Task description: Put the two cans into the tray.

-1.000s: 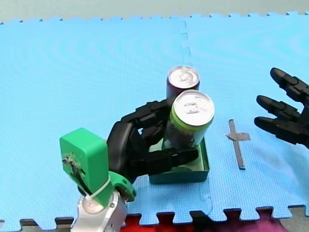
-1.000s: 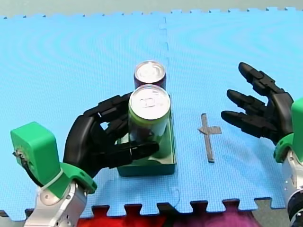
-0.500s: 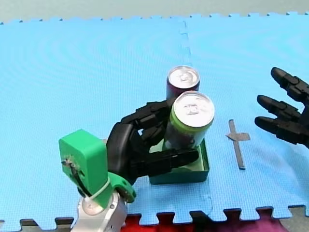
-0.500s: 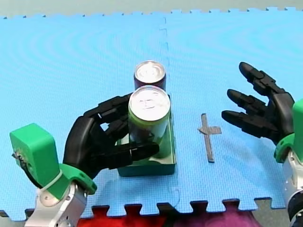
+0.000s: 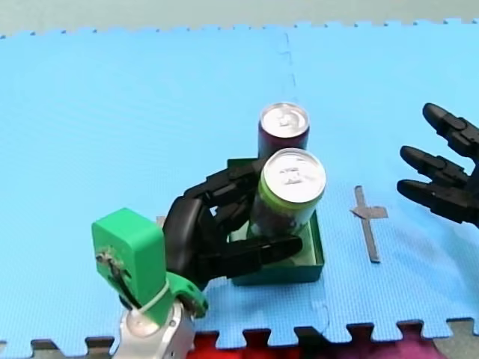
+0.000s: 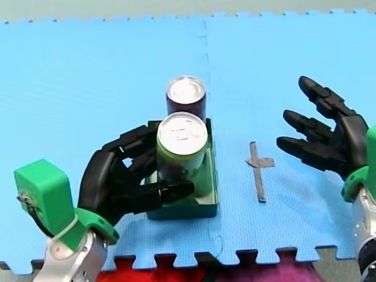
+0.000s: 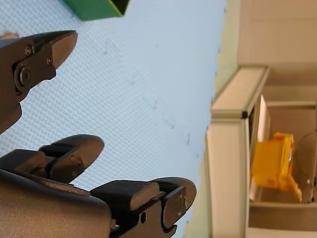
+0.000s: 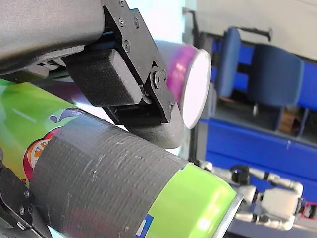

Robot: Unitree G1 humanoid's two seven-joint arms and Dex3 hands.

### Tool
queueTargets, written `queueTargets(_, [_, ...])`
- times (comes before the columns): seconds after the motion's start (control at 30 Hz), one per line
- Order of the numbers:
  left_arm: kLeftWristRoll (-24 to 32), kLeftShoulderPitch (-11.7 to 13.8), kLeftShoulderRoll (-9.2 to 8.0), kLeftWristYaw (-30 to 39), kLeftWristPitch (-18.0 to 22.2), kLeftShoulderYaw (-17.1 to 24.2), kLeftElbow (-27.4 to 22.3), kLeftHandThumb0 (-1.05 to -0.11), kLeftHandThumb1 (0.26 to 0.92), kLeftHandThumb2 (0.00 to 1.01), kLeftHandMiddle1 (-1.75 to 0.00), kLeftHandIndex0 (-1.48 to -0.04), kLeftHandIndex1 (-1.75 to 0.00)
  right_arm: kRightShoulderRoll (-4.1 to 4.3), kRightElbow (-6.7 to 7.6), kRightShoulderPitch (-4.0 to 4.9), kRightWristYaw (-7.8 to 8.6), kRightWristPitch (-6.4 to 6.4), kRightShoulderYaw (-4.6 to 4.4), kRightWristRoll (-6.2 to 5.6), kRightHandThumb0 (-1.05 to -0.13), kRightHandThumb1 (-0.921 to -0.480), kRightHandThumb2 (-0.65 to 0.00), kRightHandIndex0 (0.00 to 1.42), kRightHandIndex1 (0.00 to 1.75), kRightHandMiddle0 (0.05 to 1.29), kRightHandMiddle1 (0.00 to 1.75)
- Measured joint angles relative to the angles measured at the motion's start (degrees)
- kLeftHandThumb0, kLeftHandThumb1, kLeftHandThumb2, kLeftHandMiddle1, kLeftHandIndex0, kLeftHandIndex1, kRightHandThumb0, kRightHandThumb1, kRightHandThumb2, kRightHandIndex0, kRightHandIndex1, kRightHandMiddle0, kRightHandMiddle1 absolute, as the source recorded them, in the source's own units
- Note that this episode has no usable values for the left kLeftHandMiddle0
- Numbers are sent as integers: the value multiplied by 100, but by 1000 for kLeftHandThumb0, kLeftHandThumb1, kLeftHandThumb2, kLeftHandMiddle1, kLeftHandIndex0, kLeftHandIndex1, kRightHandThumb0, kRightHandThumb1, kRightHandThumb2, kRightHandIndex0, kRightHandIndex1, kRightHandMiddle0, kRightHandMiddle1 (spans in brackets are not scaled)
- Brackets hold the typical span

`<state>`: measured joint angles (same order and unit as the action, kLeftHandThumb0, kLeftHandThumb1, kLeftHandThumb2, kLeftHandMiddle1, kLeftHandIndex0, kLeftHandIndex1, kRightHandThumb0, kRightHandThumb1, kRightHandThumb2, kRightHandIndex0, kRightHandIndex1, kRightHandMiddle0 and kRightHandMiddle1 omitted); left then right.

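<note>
A blue foam mat with jigsaw edges is covering the whole work surface, and a grey tape mark is sitting on it right of centre. In the lower middle of the frame, my left hand is wrapping its fingers around the green can, thumb at the front and the other fingers behind, and is holding it upright inside the outline of the green tray. In the second wrist view, one finger pad is pressing just beside the grey tape band around that can. I am judging the second can as nearly placed but not released. The purple can is showing just above the tray's far wall in the frame, but it seems to be standing in the tray's far end already. My right hand is hovering at the right edge of the frame, holding nothing. My own fingers are hiding the green can's base, so I cannot tell whether it is touching the tray floor. The green can is also hiding the purple can's foot, and the right hand's wrist is running out of the frame.
</note>
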<state>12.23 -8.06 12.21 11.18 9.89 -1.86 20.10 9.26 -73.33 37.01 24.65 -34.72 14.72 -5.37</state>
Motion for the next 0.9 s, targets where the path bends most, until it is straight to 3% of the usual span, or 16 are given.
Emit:
queueTargets(0.3, [-143, -218, -2, 18, 471, 102, 512, -370, 748, 0, 0, -1273, -1, -1, 10, -8, -4, -25, -23, 0, -721, -696, 0, 521, 0, 377, 0])
queueTargets(0.9, [-217, -234, -2, 44, 560, 127, 596, -371, 747, 0, 0, -1274, -1, -5, 19, -44, 4, -46, -26, -10, -723, -694, 0, 520, 0, 375, 0])
